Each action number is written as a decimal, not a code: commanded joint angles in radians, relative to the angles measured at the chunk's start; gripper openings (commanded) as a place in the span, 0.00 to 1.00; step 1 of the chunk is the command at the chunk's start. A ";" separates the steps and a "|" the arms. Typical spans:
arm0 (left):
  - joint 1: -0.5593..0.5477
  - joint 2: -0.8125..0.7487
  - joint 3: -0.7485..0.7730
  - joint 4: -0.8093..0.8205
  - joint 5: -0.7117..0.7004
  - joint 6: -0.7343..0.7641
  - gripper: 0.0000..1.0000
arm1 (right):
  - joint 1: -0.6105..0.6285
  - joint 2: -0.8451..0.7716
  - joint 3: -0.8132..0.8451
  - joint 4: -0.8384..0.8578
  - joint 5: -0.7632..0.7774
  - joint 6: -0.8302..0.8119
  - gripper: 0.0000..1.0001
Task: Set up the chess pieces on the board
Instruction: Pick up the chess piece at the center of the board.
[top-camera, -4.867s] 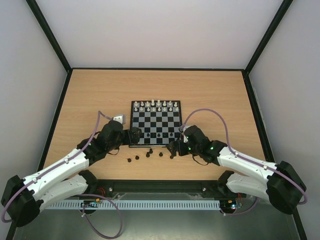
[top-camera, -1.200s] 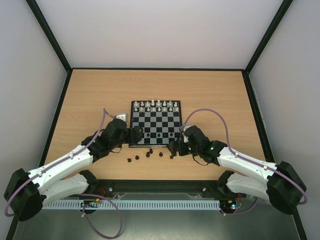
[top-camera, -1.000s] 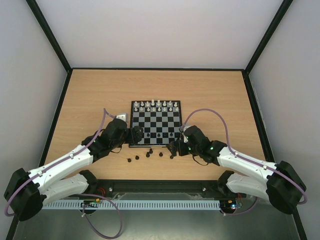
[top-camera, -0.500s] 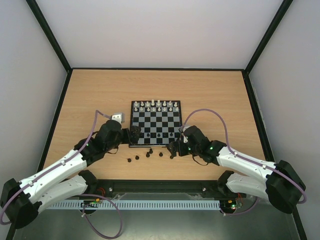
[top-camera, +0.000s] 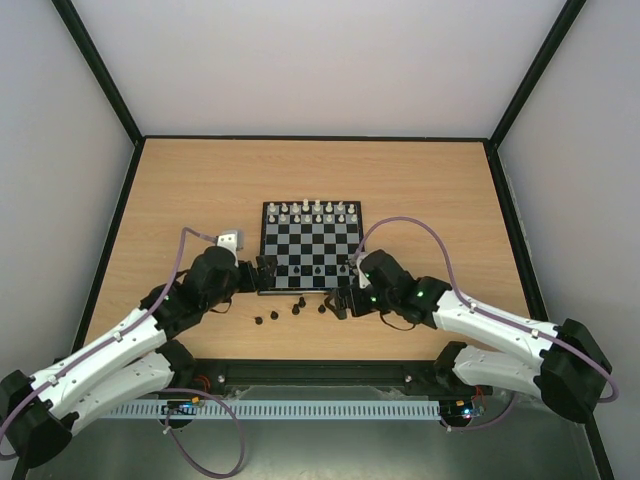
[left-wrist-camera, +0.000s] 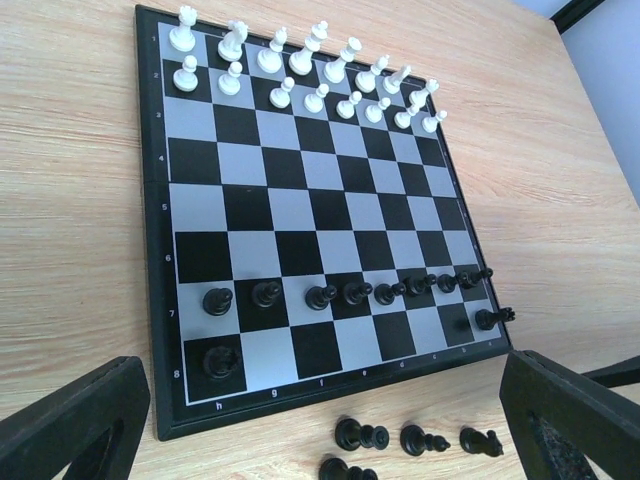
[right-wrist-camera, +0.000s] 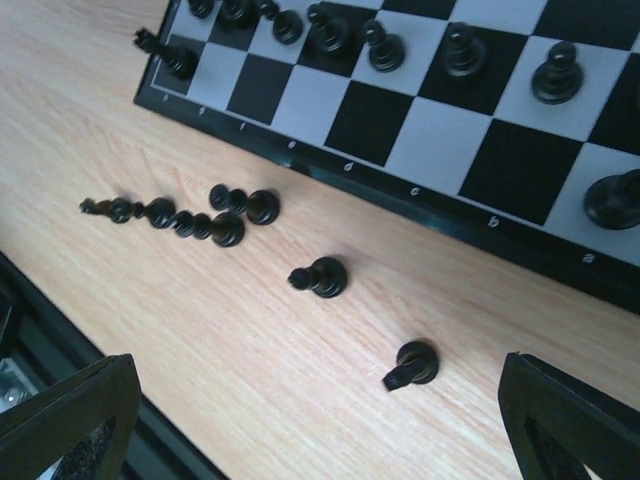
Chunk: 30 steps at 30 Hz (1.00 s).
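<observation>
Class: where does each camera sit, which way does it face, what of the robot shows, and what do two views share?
Top external: above and behind the robot, looking down at the chessboard; both arms, left end effector and right end effector.
Left wrist: well above the board's near-left part, facing the white pieces; own fingers at bottom corners.
Right wrist: above the table, facing down at loose black pieces; own fingers likewise.
Shared: both wrist views show those loose pieces.
</observation>
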 joint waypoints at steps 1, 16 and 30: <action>0.004 -0.027 -0.022 -0.015 -0.006 -0.002 0.99 | 0.039 0.016 0.058 -0.129 0.015 0.012 0.99; 0.012 -0.079 -0.047 -0.038 -0.006 0.004 0.99 | 0.219 0.294 0.232 -0.356 0.314 0.066 0.64; 0.015 -0.088 -0.061 -0.032 0.007 0.001 0.99 | 0.257 0.398 0.242 -0.366 0.348 0.115 0.38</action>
